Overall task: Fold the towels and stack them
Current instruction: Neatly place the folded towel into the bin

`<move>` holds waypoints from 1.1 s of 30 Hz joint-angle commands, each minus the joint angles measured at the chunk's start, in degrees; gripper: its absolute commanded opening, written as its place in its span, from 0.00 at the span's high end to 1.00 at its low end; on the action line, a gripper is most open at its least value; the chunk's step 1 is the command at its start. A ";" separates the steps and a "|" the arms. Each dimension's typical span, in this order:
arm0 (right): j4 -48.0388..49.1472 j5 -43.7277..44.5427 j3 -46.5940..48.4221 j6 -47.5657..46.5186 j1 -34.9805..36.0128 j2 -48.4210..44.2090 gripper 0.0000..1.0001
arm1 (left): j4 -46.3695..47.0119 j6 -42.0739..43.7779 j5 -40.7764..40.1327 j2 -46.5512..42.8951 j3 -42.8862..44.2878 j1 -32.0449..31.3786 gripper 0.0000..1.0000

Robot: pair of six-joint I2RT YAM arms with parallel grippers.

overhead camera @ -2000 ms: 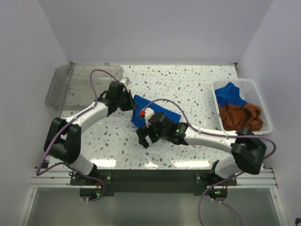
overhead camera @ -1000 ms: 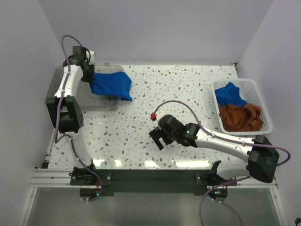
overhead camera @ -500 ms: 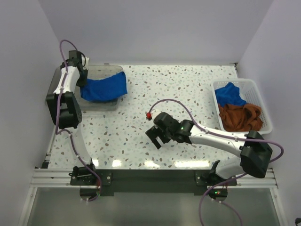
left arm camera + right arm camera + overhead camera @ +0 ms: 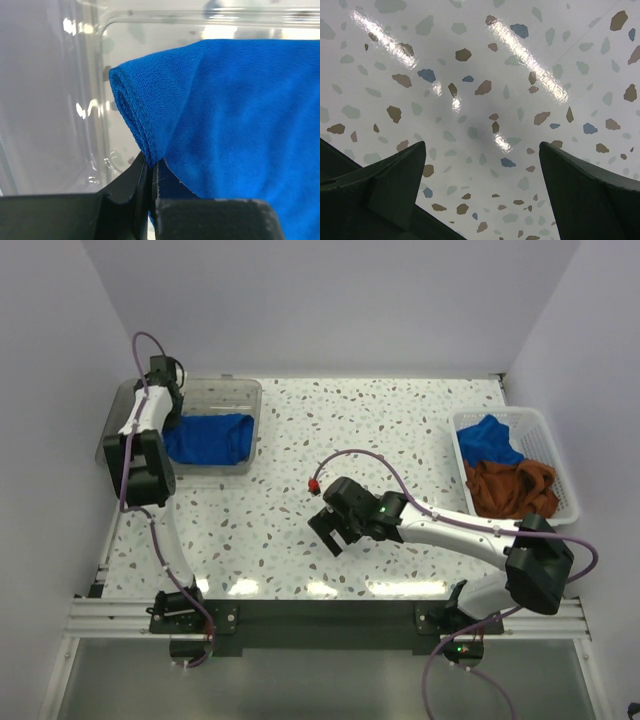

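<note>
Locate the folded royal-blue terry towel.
In the top view, the folded royal-blue terry towel sits in the clear plastic tray at the far left corner of the speckled table, one edge pinched by the left end effector.

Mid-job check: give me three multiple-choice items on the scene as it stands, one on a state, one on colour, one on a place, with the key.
1. The right end effector is:
A. Shut on a towel
B. Open over bare table
C. Shut and empty

2. The white basket holds towels of which colours?
A. Blue only
B. Rust-brown only
C. Blue and rust-brown

3. The left end effector pinches a folded towel. Where is that towel?
A. In the clear tray
B. In the white basket
C. Flat at mid-table

Key:
1 B: its wrist view shows the jaws wide apart with only speckled tabletop between them.
2 C: a blue towel lies beside a rust-brown towel.
3 A: the top view shows it within the tray's walls.
</note>
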 commanded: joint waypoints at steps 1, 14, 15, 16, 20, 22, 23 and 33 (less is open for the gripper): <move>-0.74 1.58 2.50 -0.63 -0.36 0.45 0.01 | 3.08 1.27 -5.74 1.28 -0.22 1.71 0.99; -1.01 1.58 3.20 -0.54 -0.63 0.80 0.01 | 2.29 0.92 -9.17 5.59 3.65 3.73 0.68; -1.01 1.41 3.21 -0.54 -0.63 0.89 0.01 | 2.03 0.74 -9.52 5.68 4.09 3.64 0.59; -0.92 1.49 3.29 -0.54 -0.63 0.71 0.01 | 2.03 0.22 -10.31 5.50 4.61 3.64 0.47; -1.01 2.81 3.29 -0.11 -1.33 -0.17 0.01 | 2.03 -1.63 -9.18 2.09 5.06 3.56 0.36; -1.53 3.95 3.38 0.51 -3.16 -0.69 0.01 | 2.12 -4.43 -6.29 -0.98 5.32 3.64 0.34; -1.71 4.39 3.47 0.60 -3.96 -1.39 0.01 | 2.20 -5.58 -4.88 -2.13 5.23 3.56 0.31; -5.05 13.79 7.50 0.95 -20.04 -6.14 0.02 | 10.96 -21.75 20.75 -20.15 -9.95 -1.19 0.19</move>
